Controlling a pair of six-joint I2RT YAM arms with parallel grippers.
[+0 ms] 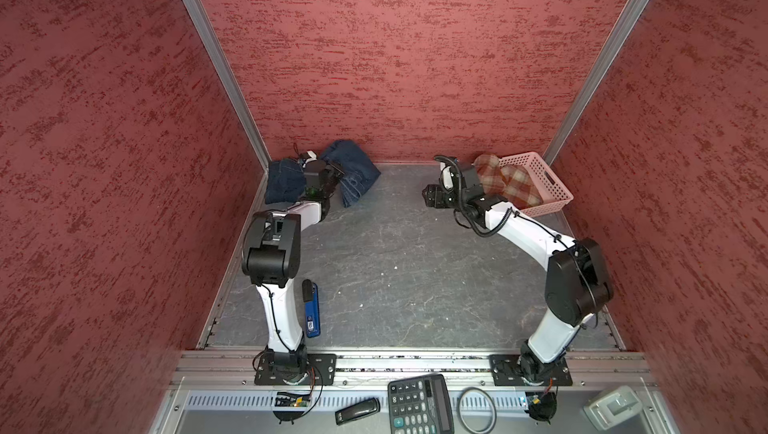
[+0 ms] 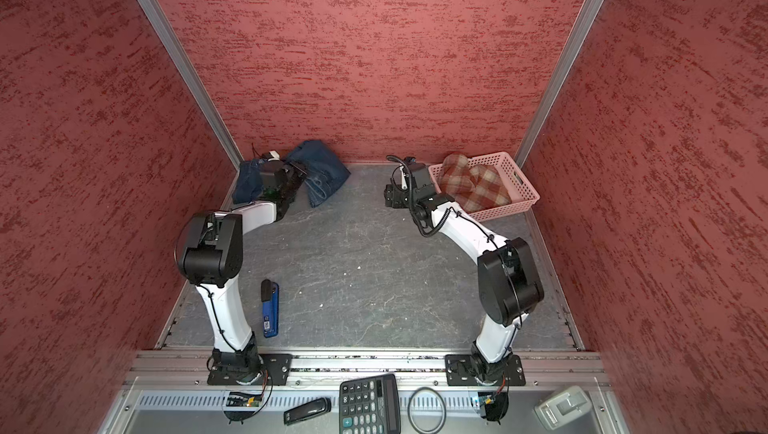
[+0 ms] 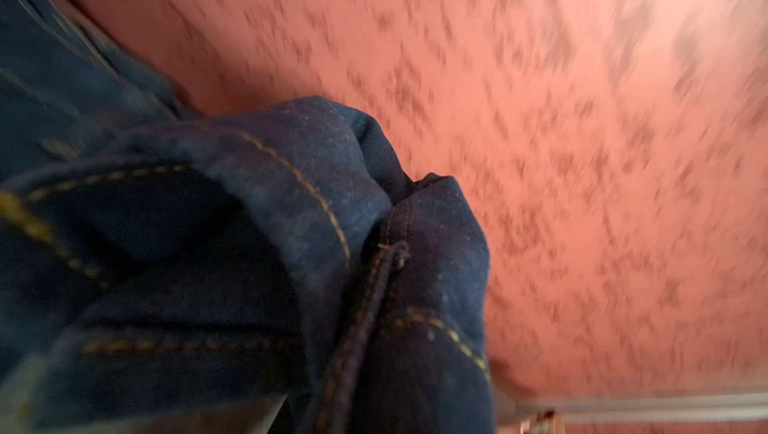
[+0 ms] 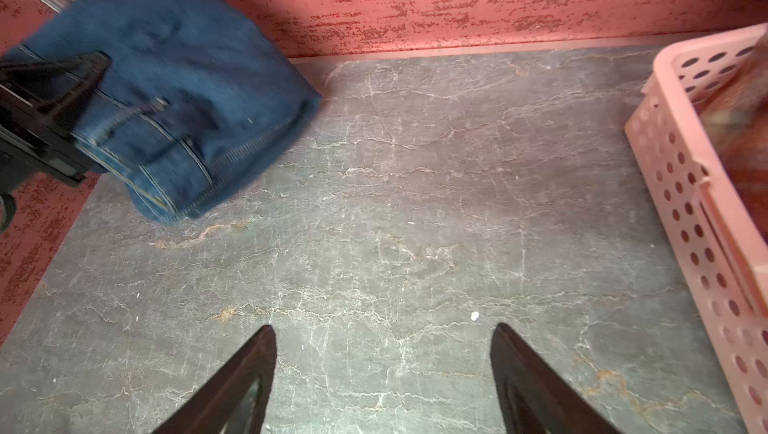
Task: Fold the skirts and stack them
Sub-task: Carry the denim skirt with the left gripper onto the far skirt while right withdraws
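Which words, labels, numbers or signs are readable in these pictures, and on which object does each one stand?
"00": on a key of the calculator, at the near edge in both top views.
"+": on its blue-green key.
The other calculator keys and its printed brand line: too small to read.
The white label on the blue device beside the left arm: too small to read.
No other text shows.

A pink basket (image 1: 540, 166) stands in the far right corner of the desk (image 1: 415, 265), by the red textured walls (image 1: 395, 58). A blue device (image 1: 312, 315) with a black end lies near the left edge, toward the front. Below the front edge, a metal shelf (image 1: 232, 421) carries a black gadget (image 1: 357, 410), a calculator (image 1: 419, 405), a cable ring (image 1: 477, 410) and a grey box (image 1: 614, 407).
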